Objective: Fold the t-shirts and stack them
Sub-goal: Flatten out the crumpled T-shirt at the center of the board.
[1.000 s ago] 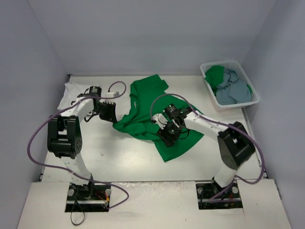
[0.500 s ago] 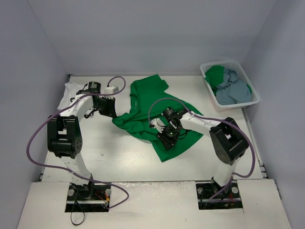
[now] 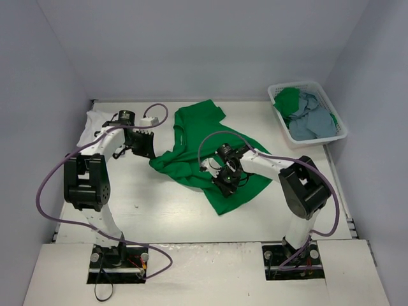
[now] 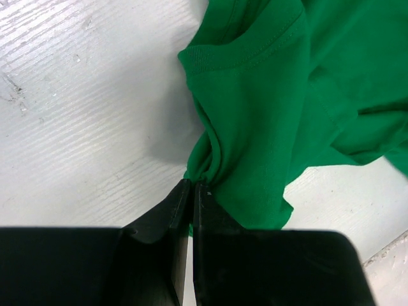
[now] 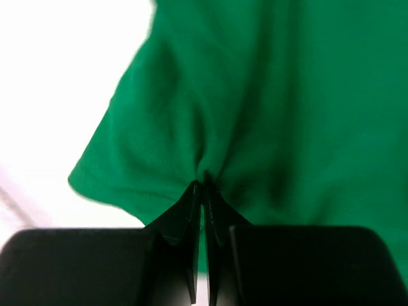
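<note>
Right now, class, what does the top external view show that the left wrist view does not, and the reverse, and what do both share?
Only top external: the white basket of clothes, a white t-shirt far left, and the right gripper shut on the green t-shirt. Only left wrist: the sleeve hem with its stitching, and cloth bunching where it is pinched. Both: the left gripper shut on the green t-shirt, on the white table.

light: bright, even, diffuse | shadows: faint | glare: surface [image 5: 38, 76] blown white, right wrist | blur: green t-shirt [image 5: 268, 95] soft there, crisp left wrist
</note>
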{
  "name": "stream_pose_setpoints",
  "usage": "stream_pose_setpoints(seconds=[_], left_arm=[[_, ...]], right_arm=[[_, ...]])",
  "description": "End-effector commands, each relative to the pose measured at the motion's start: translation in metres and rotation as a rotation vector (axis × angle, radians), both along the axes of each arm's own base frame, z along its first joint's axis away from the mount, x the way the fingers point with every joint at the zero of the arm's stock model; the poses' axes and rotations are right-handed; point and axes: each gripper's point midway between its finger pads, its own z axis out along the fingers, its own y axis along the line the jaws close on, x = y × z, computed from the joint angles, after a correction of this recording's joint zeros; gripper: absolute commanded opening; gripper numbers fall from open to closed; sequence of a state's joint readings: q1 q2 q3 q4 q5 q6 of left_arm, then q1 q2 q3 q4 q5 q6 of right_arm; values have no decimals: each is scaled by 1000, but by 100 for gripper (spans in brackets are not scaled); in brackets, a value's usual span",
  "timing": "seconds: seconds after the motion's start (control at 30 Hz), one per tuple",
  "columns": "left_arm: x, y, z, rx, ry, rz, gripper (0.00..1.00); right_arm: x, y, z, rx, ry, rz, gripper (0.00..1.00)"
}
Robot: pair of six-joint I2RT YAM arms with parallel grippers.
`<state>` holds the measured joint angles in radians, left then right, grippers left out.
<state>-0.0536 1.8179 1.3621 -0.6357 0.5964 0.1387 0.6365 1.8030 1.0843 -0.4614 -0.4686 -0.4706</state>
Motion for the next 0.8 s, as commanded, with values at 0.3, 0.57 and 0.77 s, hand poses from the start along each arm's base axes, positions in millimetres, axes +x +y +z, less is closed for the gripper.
stream_pose_setpoints(seconds=[0.3, 0.57, 0.77], left_arm=[[31, 18, 26, 38, -94, 43, 50], [26, -6, 50, -57, -126, -5, 51], [-18, -90, 96, -108, -271, -377, 51]], right_arm=[[162, -148, 109, -406, -608, -278, 0], [155, -167, 114, -424, -616, -289, 0], [135, -160, 92, -405, -551, -271, 0]])
